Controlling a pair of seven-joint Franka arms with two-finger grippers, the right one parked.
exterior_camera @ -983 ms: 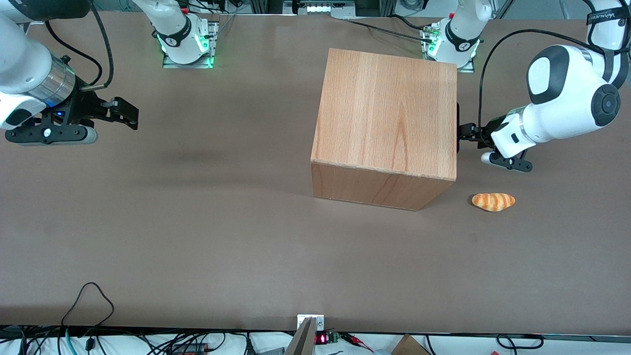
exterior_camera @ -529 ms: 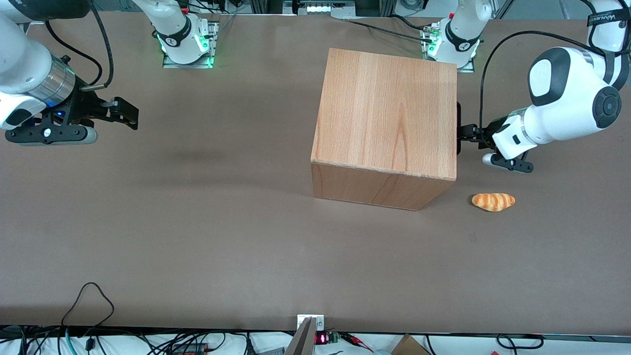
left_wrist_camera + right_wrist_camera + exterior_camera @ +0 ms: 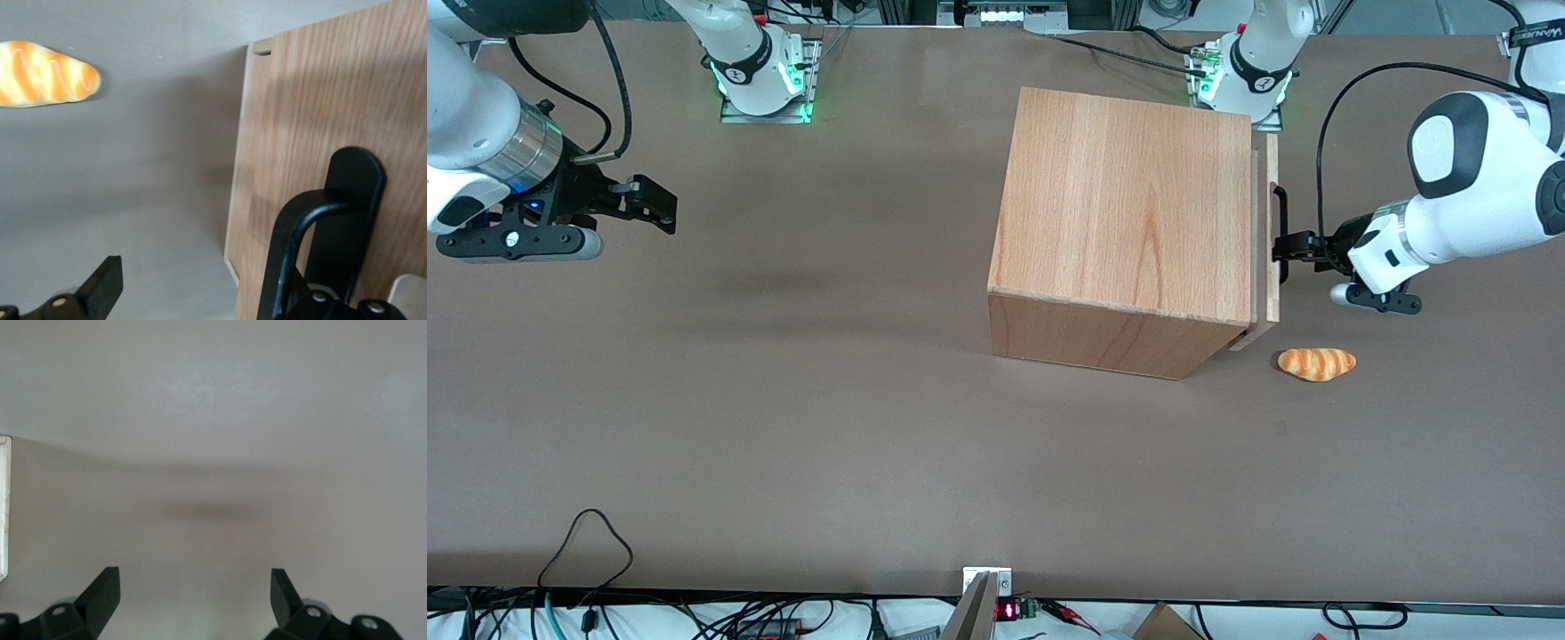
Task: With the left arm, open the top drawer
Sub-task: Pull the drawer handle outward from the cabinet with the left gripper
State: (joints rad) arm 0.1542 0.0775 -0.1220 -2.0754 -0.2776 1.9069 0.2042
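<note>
The left arm (image 3: pixel 1476 191) reaches in level; its claw (image 3: pixel 1288 250) is open.

Light-wood drawer (image 3: pixel 1267 233) with black handle (image 3: pixel 1281 233); black gripper (image 3: pixel 1284 248) on white arm (image 3: pixel 1476 191); orange, pale-striped bread (image 3: pixel 1317 364); brown table (image 3: pixel 783 400); reddish grained wood cabinet (image 3: pixel 1125 204)

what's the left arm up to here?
The left arm is pulling the top drawer out of the cabinet. Its hand is at the black handle, and the drawer front stands slightly out from the cabinet, so it is only partly open. A croissant lies on the table nearby, nearer the front camera than the hand.
</note>
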